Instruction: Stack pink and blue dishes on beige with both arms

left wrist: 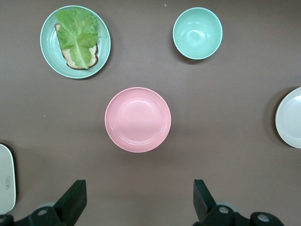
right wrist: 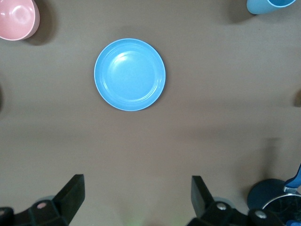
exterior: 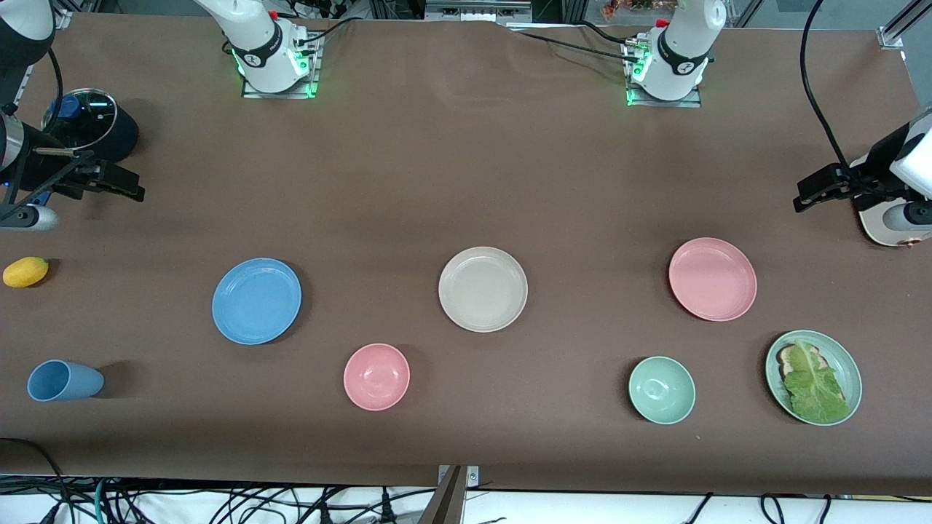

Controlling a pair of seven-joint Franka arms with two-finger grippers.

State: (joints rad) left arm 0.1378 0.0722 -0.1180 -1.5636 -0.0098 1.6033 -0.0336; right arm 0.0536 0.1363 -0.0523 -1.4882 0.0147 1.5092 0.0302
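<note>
Lying apart, pink plate (exterior: 712, 279), blue plate (exterior: 256, 300), beige plate (exterior: 483, 289); both claws (left wrist: 136, 200) (right wrist: 136, 197) gape.

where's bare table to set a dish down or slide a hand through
Widest bare stretch: between the arm bases and the row of blue plate, beige plate and pink plate. Gaps between those plates are passable too. Tighter nearer the camera: pink bowl, green bowl, lettuce plate. Left gripper and right gripper hang open at the table's ends.
</note>
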